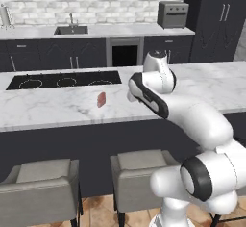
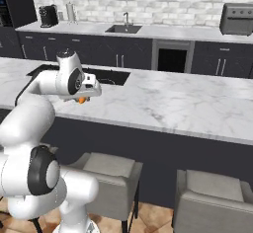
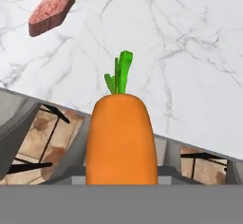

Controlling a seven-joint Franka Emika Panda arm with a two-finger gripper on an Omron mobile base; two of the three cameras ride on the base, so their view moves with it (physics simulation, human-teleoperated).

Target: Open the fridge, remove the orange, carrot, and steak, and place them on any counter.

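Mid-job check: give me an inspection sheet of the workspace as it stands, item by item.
Surface: white marble counter with a black cooktop set into it.
Job's things: steak lies on the counter in front of the cooktop; carrot is held in the gripper, green tip pointing away from the hand, over the counter's near edge.
Clutter: nothing seen on the island.
Gripper: gripper shut on the carrot; fingers showing on either side of it in the hand view.
Cables: nothing seen.
Surroundings: four grey stools below the counter; back counter with sink, coffee machine, toaster oven; dark cupboards.
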